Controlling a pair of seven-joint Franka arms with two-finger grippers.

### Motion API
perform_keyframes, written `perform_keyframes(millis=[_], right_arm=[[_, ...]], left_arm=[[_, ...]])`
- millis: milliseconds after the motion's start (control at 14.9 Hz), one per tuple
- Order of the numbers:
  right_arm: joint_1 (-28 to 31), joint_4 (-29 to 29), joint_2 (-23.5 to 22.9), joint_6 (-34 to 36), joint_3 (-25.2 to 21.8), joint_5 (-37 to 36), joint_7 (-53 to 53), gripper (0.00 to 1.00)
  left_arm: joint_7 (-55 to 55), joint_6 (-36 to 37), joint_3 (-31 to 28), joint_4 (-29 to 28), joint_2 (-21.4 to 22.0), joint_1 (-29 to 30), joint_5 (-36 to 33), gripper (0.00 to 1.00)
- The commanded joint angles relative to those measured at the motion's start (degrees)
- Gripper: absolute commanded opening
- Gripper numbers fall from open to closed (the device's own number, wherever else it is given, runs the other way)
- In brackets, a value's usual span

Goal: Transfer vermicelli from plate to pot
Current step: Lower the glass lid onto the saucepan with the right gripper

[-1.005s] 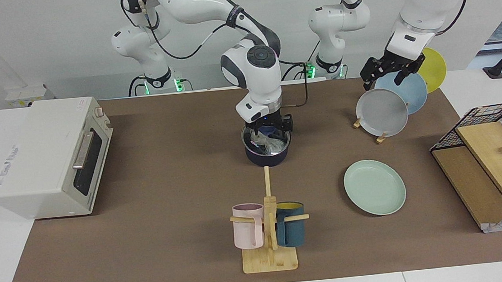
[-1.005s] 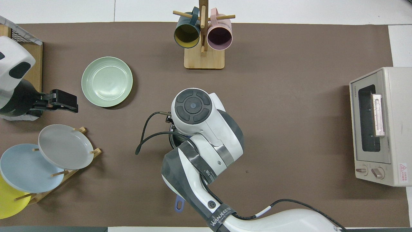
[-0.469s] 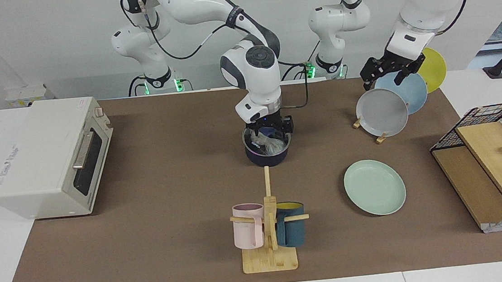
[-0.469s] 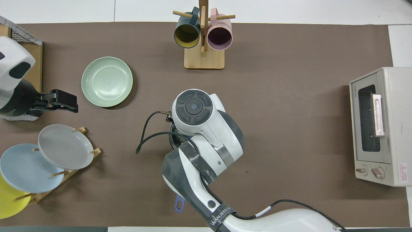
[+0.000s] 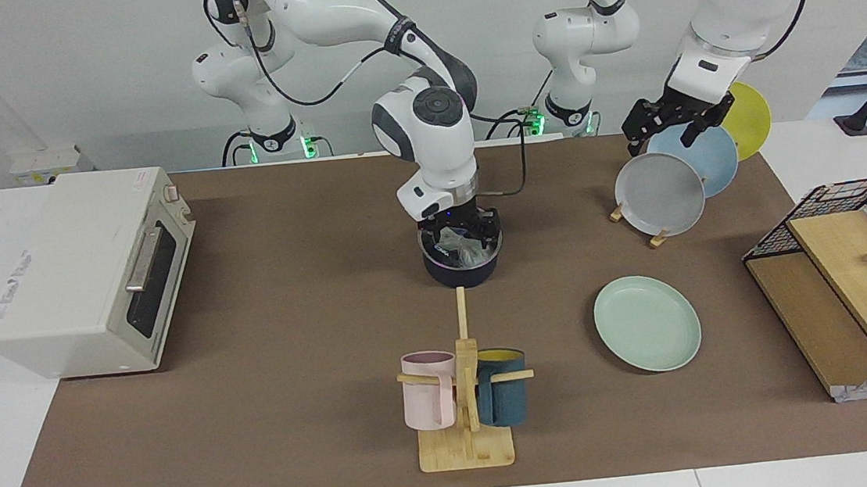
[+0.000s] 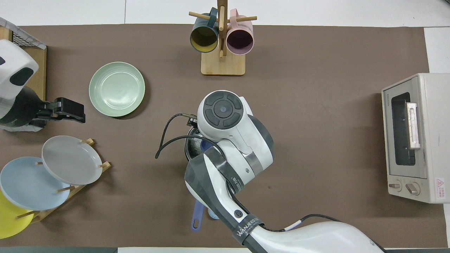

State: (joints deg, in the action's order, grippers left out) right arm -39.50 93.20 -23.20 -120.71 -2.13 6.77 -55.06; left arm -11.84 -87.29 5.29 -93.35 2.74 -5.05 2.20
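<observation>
The dark navy pot (image 5: 461,274) stands mid-table with the pale vermicelli (image 5: 469,252) lying inside it. My right gripper (image 5: 462,233) hangs open just above the pot's rim, its fingers clear of the noodles. From overhead the right arm covers most of the pot (image 6: 190,150); only part of its rim and its blue handle (image 6: 197,215) show. The mint-green plate (image 5: 647,324) (image 6: 116,89) lies bare toward the left arm's end of the table. My left gripper (image 5: 670,125) (image 6: 72,111) waits open in the air over the plate rack.
A rack with grey, blue and yellow plates (image 5: 661,194) stands near the left arm's base. A mug tree (image 5: 464,398) with pink and teal mugs stands farther out than the pot. A toaster oven (image 5: 83,270) sits at the right arm's end, a wire basket (image 5: 854,207) at the other.
My right gripper has shifted a little across the pot and its wrist has swung toward the right arm's end; the vermicelli stays in the pot. The left arm has not moved.
</observation>
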Motion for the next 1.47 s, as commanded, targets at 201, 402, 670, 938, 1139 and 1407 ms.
perform_keyframes(millis=[201,402,670,938,1139,1407], right_arm=[[0.2,3.6,1.1,-5.1,0.5,3.3,0.6,1.0],[-0.1,6.3,1.8,-7.8,0.5,3.4,0.6,1.0],[-0.1,6.2,2.0,-7.1,0.5,3.3,1.1,1.0],[-0.3,5.5,2.0,-5.4,0.4,1.8,1.4,1.0],[-0.2,1.5,1.7,0.2,0.5,-2.5,2.9,1.0],[-2.2,1.1,1.5,1.7,0.5,-3.1,4.1,1.0]], left_arm=[[-0.2,0.1,0.3,-0.8,0.9,0.6,0.8,1.0],[-0.2,0.1,0.3,-0.8,0.9,0.6,0.8,1.0],[-0.2,0.1,0.3,-0.8,0.9,0.6,0.8,1.0],[-0.2,0.1,0.3,-0.8,0.9,0.6,0.8,1.0],[-0.2,0.1,0.3,-0.8,0.9,0.6,0.8,1.0],[-0.2,0.1,0.3,-0.8,0.9,0.6,0.8,1.0]])
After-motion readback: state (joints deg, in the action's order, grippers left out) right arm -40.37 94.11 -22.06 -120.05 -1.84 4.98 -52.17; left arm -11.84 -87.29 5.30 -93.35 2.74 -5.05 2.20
